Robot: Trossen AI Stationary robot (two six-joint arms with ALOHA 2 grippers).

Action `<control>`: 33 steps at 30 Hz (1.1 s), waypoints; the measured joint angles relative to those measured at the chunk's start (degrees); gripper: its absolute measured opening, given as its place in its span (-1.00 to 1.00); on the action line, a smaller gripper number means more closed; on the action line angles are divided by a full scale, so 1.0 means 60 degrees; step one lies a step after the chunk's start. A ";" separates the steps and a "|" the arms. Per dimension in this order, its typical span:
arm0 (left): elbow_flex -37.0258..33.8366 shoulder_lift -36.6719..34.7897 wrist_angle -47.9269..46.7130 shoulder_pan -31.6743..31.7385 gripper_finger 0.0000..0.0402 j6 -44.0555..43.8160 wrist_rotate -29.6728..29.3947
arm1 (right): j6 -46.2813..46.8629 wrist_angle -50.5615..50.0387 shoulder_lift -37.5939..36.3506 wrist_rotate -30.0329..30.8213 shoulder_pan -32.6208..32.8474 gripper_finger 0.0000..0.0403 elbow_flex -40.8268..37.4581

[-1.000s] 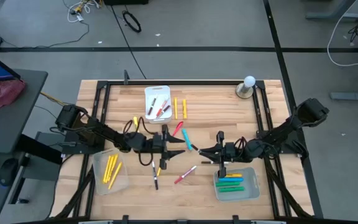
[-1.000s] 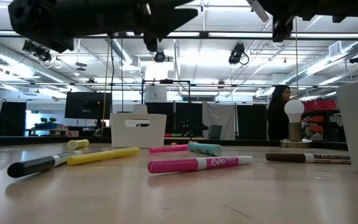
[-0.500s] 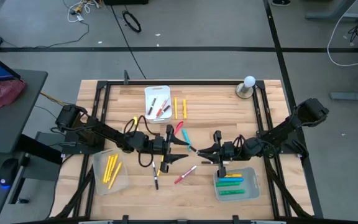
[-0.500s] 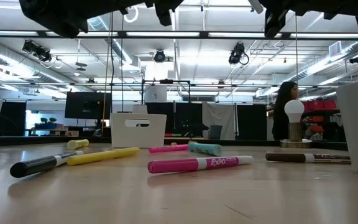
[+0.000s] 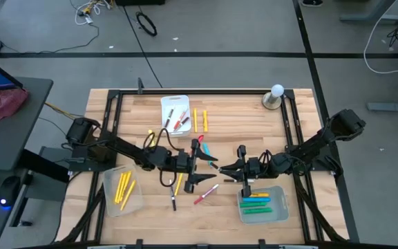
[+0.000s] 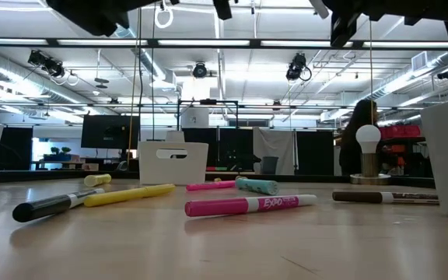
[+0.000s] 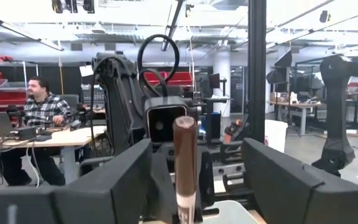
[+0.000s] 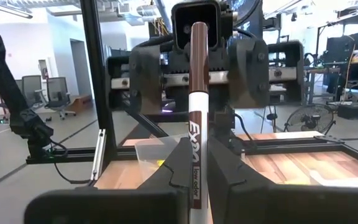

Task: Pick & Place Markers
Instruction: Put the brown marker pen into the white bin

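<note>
A marker with a brown cap (image 8: pixel 197 62) and a white barrel stands upright in my right gripper (image 5: pixel 224 167), which is shut on it above the middle of the table. My left gripper (image 5: pixel 207 168) faces it from the table's left, open. Its two fingers (image 7: pixel 114 186) stand wide on either side of the brown cap (image 7: pixel 185 155) without touching it. Loose markers lie on the table under the arms: pink (image 6: pixel 247 205), yellow (image 6: pixel 127 194), black (image 6: pixel 49 206), teal (image 6: pixel 257 185), and a brown one (image 6: pixel 383 197). My right gripper pinches the lower part of the marker's white barrel (image 8: pixel 194 186) between its two fingers. The fingers come about level from the table's right side and lie across the marker. The marker stands upright, cap up, lifted clear of the table.
A white tray (image 5: pixel 175 114) with red markers stands at the far side, with two yellow markers (image 5: pixel 199 120) beside it. A clear tray (image 5: pixel 123 190) at the near left holds yellow markers; another (image 5: pixel 262 205) at the near right holds green and blue ones. A bulb on a base (image 5: pixel 275 95) stands far right.
My left gripper has risen and gone toward the table's right edge, up to the marker held by my right gripper, and its fingers have opened wider. The marker has stayed upright in my right gripper.
</note>
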 joint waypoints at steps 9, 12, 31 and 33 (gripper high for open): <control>0.0162 0.0167 -0.0071 -0.0095 -0.25 0.0029 -0.0018 | 0.0144 -0.0297 0.0000 -0.0022 0.0007 -0.90 0.0004; 0.0162 0.0167 -0.0085 -0.0087 -0.49 0.0026 -0.0029 | 0.0153 -0.0322 0.0000 -0.0027 0.0007 -0.90 0.0004; 0.0155 -0.1627 -0.4587 -0.0536 -0.79 0.0583 -0.3253 | 0.0764 -0.2060 0.0000 0.2172 0.0098 -0.37 0.0015; 0.0155 -0.2253 -0.5755 -0.0608 -0.79 0.0572 -0.4366 | 0.1258 -0.2537 0.0000 0.2606 0.0056 -0.32 0.0015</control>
